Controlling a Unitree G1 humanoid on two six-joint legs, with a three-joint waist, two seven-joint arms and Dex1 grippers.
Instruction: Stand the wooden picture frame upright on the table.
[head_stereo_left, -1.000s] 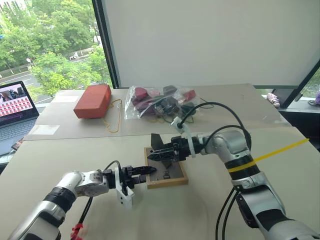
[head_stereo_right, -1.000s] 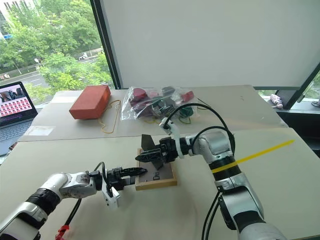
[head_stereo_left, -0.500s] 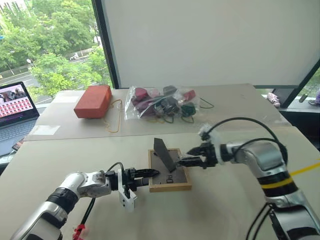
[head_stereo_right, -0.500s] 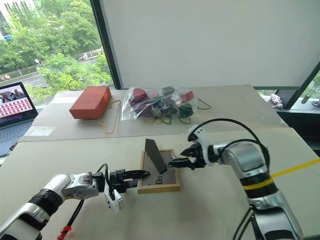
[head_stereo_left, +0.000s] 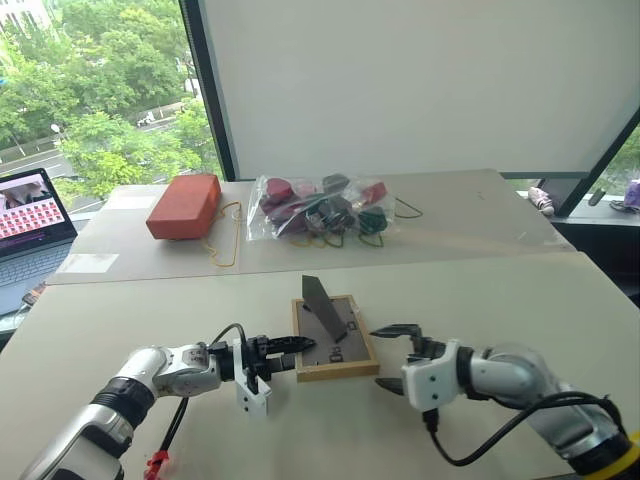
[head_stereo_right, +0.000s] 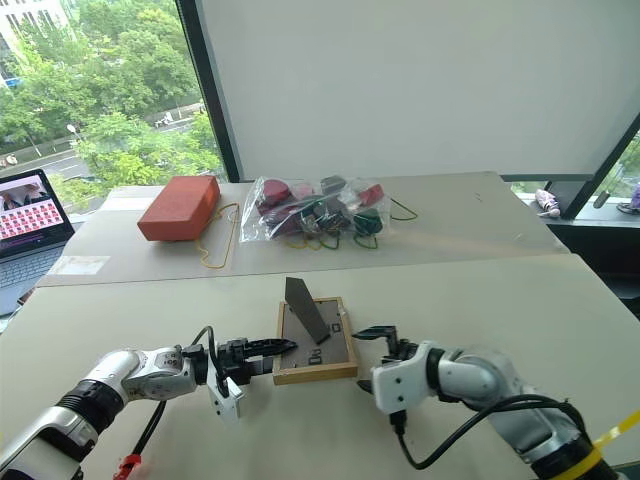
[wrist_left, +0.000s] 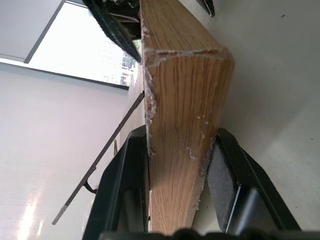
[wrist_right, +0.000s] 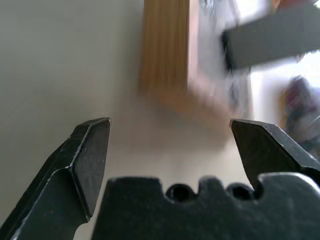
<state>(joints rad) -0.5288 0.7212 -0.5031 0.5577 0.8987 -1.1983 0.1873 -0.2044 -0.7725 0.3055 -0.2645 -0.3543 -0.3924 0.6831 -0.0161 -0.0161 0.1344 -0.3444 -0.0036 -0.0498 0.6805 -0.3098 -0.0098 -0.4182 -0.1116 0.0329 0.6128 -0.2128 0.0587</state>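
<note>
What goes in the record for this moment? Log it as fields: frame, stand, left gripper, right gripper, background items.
frame: wooden picture frame lying face down on the table, grey backing up
stand: fold-out stand raised off the backing
left gripper: left gripper shut on the frame's near-left edge
right gripper: right gripper open, empty, just right of the frame, not touching it
background items: orange-red block, clear bag of mixed items, laptop at far left
</note>
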